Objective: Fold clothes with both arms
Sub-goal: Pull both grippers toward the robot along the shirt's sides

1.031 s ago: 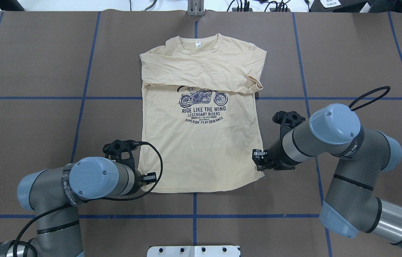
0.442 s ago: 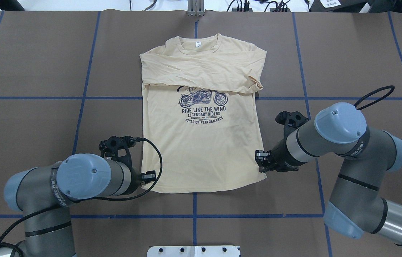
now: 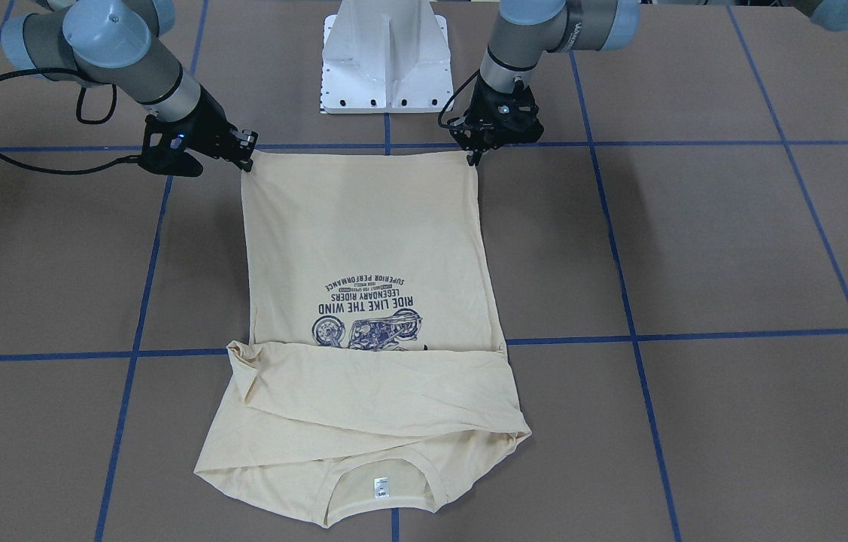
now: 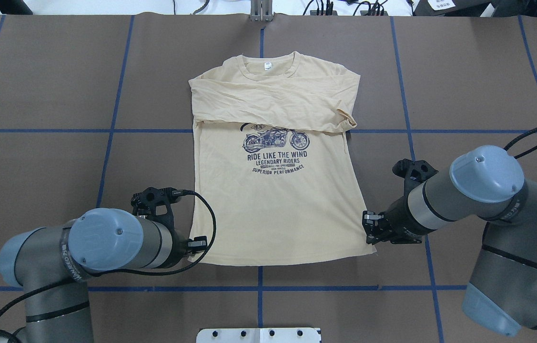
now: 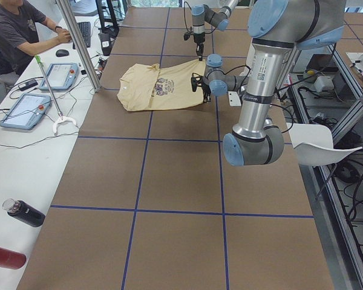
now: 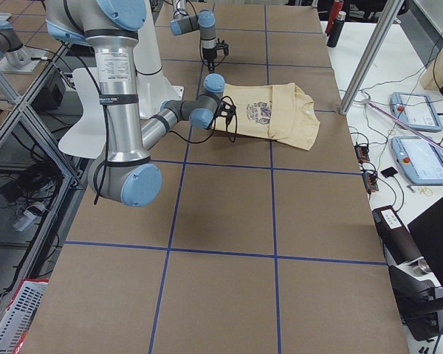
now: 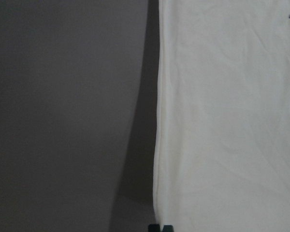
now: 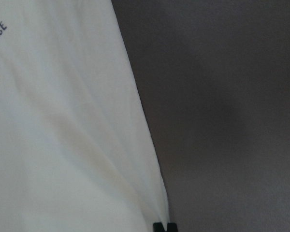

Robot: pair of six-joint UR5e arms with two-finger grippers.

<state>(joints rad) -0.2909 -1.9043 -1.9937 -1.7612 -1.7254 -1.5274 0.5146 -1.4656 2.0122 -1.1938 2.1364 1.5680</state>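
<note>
The cream-yellow T-shirt (image 4: 273,209) lies print-up on the brown table, both sleeves folded across its chest and the collar at the far side. My left gripper (image 4: 197,245) is shut on the near left hem corner, and my right gripper (image 4: 371,234) is shut on the near right hem corner. The hem runs taut between them. From the front-facing view the T-shirt (image 3: 363,226) hangs from the left gripper (image 3: 475,155) and the right gripper (image 3: 246,156). Each wrist view shows a side edge of the T-shirt (image 7: 232,121) (image 8: 63,121) running into closed fingertips at the bottom.
The white pedestal base (image 4: 258,335) sits at the near table edge between the arms. Blue tape lines cross the tabletop. A person (image 5: 18,30) sits at a side desk with tablets, and bottles (image 5: 24,212) lie there too.
The right gripper has moved right and toward the robot with its hem corner, widening the hem. The whole shirt has slid nearer and a little right. The left gripper shifted slightly nearer.
</note>
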